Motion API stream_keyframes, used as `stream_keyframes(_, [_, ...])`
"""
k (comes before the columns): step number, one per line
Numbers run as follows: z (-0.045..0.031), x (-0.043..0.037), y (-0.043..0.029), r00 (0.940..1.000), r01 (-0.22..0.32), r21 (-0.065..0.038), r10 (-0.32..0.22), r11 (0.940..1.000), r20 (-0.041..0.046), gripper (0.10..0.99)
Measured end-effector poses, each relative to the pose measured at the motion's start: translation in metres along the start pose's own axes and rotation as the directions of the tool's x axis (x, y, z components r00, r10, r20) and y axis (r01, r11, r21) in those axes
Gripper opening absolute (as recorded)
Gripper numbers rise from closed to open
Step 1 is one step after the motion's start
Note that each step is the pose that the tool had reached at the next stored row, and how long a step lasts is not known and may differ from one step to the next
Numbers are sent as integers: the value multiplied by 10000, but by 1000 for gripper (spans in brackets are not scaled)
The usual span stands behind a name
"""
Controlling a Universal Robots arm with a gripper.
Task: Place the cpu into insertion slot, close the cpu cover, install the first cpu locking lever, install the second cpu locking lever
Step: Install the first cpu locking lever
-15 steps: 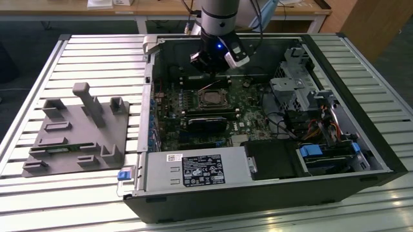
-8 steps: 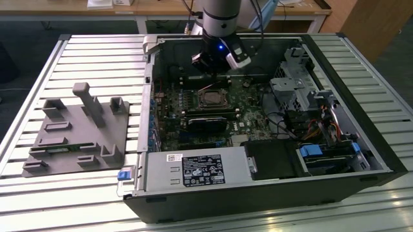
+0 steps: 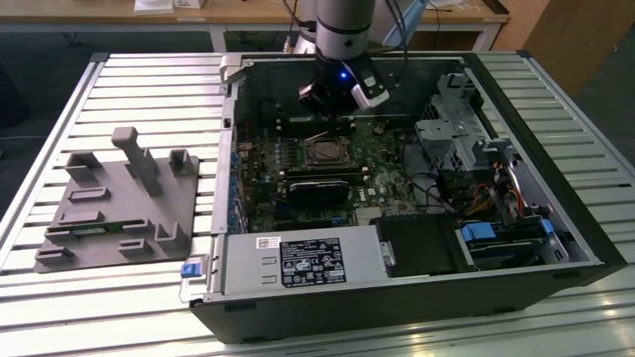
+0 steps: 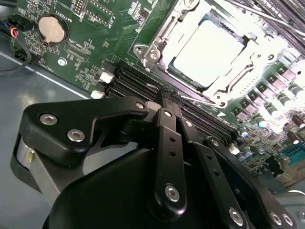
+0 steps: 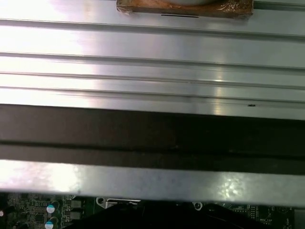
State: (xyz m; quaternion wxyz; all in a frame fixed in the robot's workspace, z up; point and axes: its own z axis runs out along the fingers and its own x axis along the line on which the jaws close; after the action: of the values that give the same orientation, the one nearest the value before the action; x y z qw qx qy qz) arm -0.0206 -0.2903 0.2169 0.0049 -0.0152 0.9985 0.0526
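The gripper (image 3: 335, 111) hangs inside the open computer case (image 3: 585, 245), near the case's far wall. It is just above the green board (image 3: 260, 201). In the second wrist view, its two black fingers (image 4: 164, 102) are pressed together, with nothing between them. Their tips sit over the long black memory slots (image 4: 128, 83), right beside the socket.

The cpu (image 4: 208, 52) lies flat in the insertion slot (image 4: 159, 71). Its pale shiny top looks very bright. The cpu cover (image 4: 259, 45) is down around it, so the silver frame goes all round the chip and the chip shows through the window. In the exterior view, the insertion slot (image 3: 326, 152) is near the middle of the board, a bit closer to the far wall, and the gripper is just behind it. A thin metal lever (image 4: 248, 10) runs past one side of the socket. I cannot tell if it is hooked down.

A round silver battery (image 4: 51, 27) sits on the board, well apart from the socket. On the slatted table (image 3: 149, 82), beside the case, on the exterior view's left, lies a grey holder (image 3: 114, 208) with small blocks sticking up
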Motion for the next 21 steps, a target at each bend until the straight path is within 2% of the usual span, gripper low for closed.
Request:
stream_keyframes(10, [93,-44,-11,10000,-1,16,1,10000,-8,106])
stream_keyframes(21, [160,-59,-17,10000,-8,151,10,9999,-94,106])
